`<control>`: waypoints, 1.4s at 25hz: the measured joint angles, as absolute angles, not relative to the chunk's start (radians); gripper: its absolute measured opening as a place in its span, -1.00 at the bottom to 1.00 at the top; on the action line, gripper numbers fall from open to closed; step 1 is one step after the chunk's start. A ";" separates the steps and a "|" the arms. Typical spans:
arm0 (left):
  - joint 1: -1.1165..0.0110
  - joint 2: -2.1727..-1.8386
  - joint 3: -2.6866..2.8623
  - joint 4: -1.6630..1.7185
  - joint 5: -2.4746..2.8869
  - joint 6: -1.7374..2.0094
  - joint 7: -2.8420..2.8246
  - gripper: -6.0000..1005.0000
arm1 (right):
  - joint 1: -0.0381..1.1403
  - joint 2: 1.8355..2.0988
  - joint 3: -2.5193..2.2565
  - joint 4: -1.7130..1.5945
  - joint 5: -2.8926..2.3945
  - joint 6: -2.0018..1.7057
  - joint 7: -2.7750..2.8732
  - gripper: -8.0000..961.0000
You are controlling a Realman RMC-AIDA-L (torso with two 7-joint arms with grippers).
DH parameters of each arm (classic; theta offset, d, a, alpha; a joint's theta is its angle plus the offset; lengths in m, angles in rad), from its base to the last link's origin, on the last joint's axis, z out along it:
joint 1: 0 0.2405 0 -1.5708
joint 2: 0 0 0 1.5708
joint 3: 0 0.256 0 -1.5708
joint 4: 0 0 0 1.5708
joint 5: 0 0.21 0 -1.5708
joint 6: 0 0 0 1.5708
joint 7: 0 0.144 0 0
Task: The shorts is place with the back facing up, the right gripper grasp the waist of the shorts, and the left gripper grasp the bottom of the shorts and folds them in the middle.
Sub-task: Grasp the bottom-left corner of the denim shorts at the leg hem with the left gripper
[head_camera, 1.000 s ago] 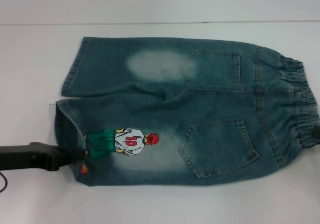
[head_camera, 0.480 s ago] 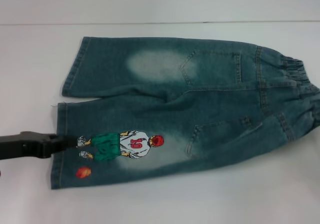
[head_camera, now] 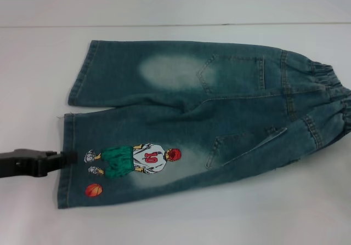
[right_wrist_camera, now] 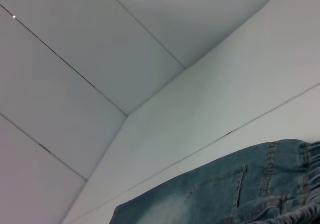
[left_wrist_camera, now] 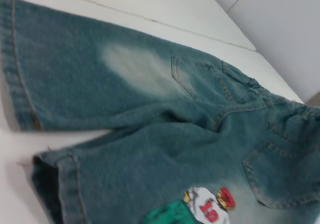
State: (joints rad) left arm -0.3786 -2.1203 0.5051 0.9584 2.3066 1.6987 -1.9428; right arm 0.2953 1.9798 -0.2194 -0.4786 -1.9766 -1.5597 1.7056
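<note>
The shorts [head_camera: 203, 124] lie back up on the white table [head_camera: 33, 80], long way from 9 to 3 o'clock. The left gripper [head_camera: 63, 158] pinches the near leg's hem at 9 o'clock. The right gripper is out of sight; the waist end at 3 o'clock looks lifted. The near half must fold toward 12 o'clock. A pale wall stands behind.

A plain white bench [head_camera: 33, 69] fills almost the whole head view; a seam in its top runs as a thin dark line toward twelve o'clock, straight from nine to three; beyond it the white bench top goes on; in the right wrist view the wall [right_wrist_camera: 75, 83] shows as large flat panels split by thin dark seams; light is soft and even, with faint shadows only.
</note>
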 joint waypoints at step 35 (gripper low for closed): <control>-0.447 -2.079 0.526 0.978 2.528 1.762 -2.257 0.92 | 0.289 1.980 -0.230 -0.482 -1.982 -1.565 1.688 -0.82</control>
